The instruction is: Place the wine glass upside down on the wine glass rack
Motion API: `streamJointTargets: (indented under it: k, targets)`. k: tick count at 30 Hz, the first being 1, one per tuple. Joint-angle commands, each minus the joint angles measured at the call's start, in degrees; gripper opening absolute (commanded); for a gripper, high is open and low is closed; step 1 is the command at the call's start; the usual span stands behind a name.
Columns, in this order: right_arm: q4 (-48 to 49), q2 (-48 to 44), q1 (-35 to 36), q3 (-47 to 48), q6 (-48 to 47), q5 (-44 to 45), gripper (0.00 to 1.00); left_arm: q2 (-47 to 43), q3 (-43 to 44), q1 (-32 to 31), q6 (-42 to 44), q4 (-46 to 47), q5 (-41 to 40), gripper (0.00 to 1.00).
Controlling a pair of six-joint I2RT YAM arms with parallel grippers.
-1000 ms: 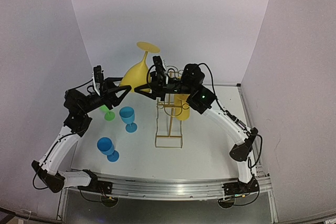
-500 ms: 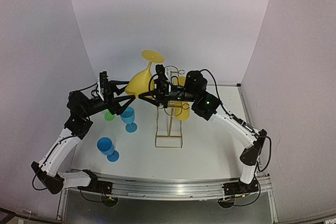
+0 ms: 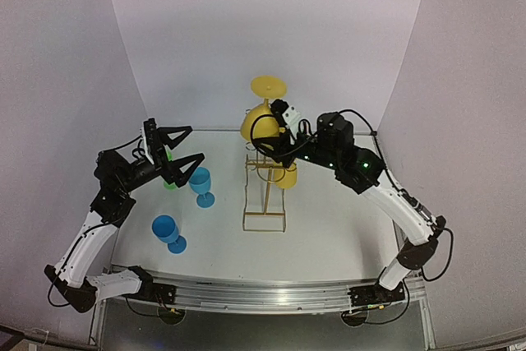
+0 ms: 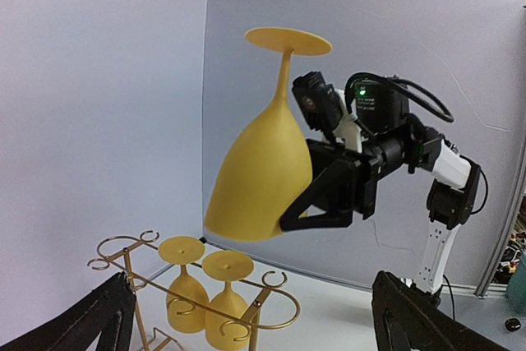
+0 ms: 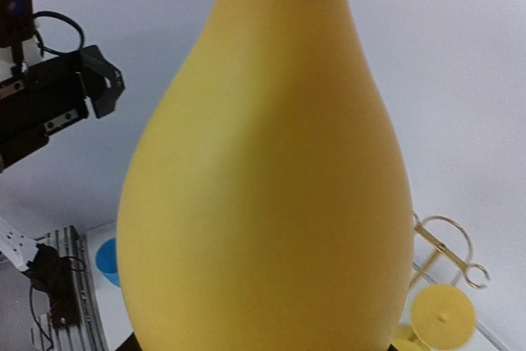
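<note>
White table [image 3: 329,232], blue goblets [image 3: 200,182] left of rack [image 3: 265,196]

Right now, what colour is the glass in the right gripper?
The wine glass is yellow; clearest in left wrist view.

Wine glass [image 5: 263,170]: your right wrist view cut off its stem, foot and rim; you saw only the bowl.
Right gripper [image 4: 300,203]: its far finger was hidden from you behind that bowl.
Left fingers [image 4: 90,322]: the bottom edge cropped both.
Wine glass rack [image 3: 264,195]: from above, the right gripper covered its top.
Green glass [image 3: 171,180]: the left gripper [image 3: 196,143] mostly blocked it from you.
</note>
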Motion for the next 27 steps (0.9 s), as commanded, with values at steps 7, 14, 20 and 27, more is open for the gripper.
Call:
streamJointTargets:
  k: [7, 14, 20, 27]
  targets:
    - [-28.1, -15.3, -5.9, -9.3, 1.3, 23.3, 0.08, -2.3, -3.7, 1.7, 1.3, -0.7, -3.2, 0.99]
    - [-27.6, -19.7, -13.8, -25.5, 3.5, 13.2, 0.1, -1.2, -5.0, 2.1, 0.1, 1.1, -3.0, 1.0]
    - [-16.1, -22.2, -16.8, -36.1, -0.6, 5.4, 0.1, -0.4, -5.3, 2.2, -0.5, 1.6, -2.6, 0.99]
    - [0.4, -24.5, -17.1, -48.0, -6.8, -4.8, 0.1, 0.8, -5.2, 2.6, -0.4, 1.9, -2.7, 1.0]
